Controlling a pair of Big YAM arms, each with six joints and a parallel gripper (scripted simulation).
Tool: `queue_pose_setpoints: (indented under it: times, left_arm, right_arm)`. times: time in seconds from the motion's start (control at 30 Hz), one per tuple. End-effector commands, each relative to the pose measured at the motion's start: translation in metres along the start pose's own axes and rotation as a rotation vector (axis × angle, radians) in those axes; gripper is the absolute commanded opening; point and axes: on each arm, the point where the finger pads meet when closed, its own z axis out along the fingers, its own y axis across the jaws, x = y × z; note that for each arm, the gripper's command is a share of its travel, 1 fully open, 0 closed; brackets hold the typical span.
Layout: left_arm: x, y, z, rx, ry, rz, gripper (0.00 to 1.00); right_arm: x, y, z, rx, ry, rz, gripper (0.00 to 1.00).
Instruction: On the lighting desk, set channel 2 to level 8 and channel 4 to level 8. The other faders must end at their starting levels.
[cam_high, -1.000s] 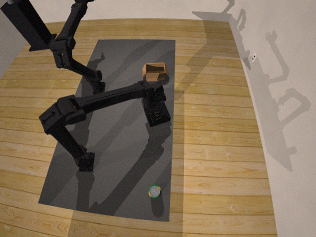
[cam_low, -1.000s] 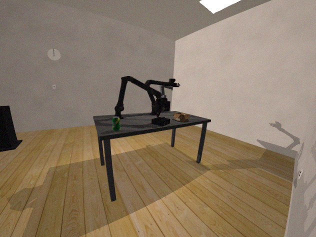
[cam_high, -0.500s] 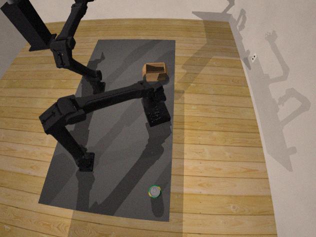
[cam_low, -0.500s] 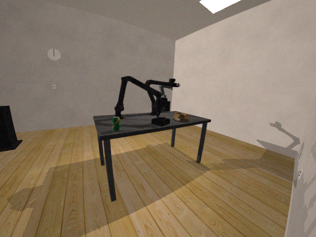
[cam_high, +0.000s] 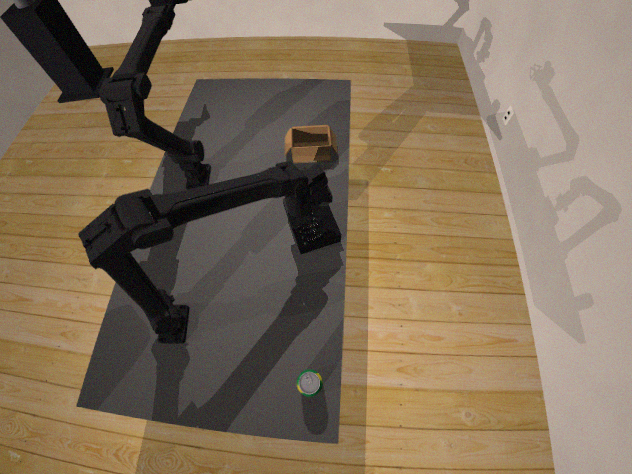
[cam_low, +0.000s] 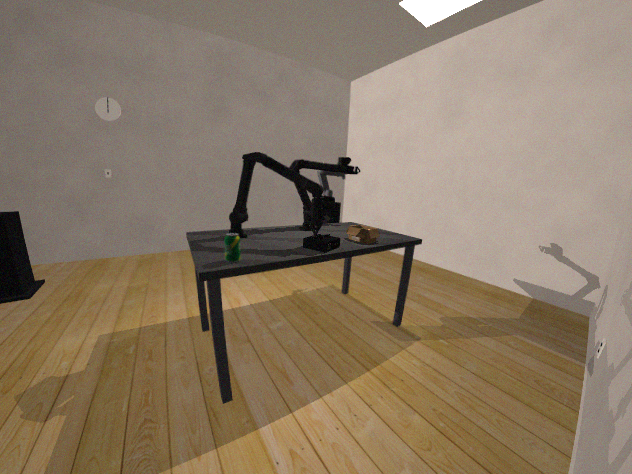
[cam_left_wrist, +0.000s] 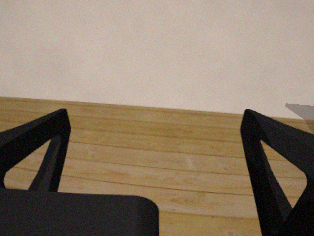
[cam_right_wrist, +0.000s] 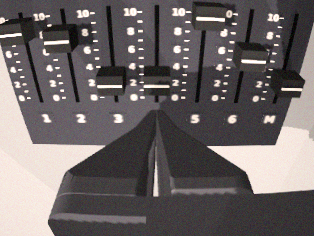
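Observation:
The lighting desk (cam_high: 330, 235) (cam_low: 326, 244) lies on the table. In the right wrist view, the channel 2 fader cap (cam_right_wrist: 60, 40) stands high, its line a little above the 6 mark; its 8 figure is hidden. The channel 4 fader cap (cam_right_wrist: 157, 81) stands low, near 2. My right gripper (cam_right_wrist: 156, 119) (cam_low: 315, 234) is shut and empty, tips over the panel just below the channel 4 cap, hiding its label. Whether they touch the panel is unclear. My left gripper (cam_left_wrist: 155, 118) (cam_low: 357, 169) is open and empty, raised away from the desk.
Fader caps 1 (cam_right_wrist: 15, 32) and 5 (cam_right_wrist: 209, 16) stand high, 3 (cam_right_wrist: 110, 81) and M (cam_right_wrist: 288, 83) low, 6 (cam_right_wrist: 251, 56) around the middle. A brown open box (cam_high: 311, 153) (cam_low: 361, 234) stands beside the desk. A green can (cam_high: 309, 383) (cam_low: 232, 247) stands farther off.

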Motion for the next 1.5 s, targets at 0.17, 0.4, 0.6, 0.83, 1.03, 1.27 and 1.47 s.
queue_pose_setpoints:
  times: [0.17,0.4,0.6,0.83,1.03,1.27,1.47]
  left_arm:
    - [-0.0203,0.0013,0.0002,0.0,-0.028,0.012,1.0]
    - [-0.0203,0.0013,0.0002,0.0,-0.028,0.012,1.0]
    - [-0.0203,0.0013,0.0002,0.0,-0.028,0.012,1.0]
    - [-0.0203,0.0013,0.0002,0.0,-0.028,0.012,1.0]
    - [-0.0203,0.0013,0.0002,0.0,-0.028,0.012,1.0]
    - [-0.0203,0.0013,0.0002,0.0,-0.028,0.012,1.0]
    - [-0.0203,0.0013,0.0002,0.0,-0.028,0.012,1.0]
  right_arm:
    - [-0.006,0.0021,0.0101,0.0,-0.003,-0.001,0.0]
    - [-0.006,0.0021,0.0101,0.0,-0.003,-0.001,0.0]
    - [-0.006,0.0021,0.0101,0.0,-0.003,-0.001,0.0]
    - [-0.006,0.0021,0.0101,0.0,-0.003,-0.001,0.0]
    - [-0.006,0.0021,0.0101,0.0,-0.003,-0.001,0.0]
    - [-0.006,0.0021,0.0101,0.0,-0.003,-0.001,0.0]
    - [-0.006,0.0021,0.0101,0.0,-0.003,-0.001,0.0]
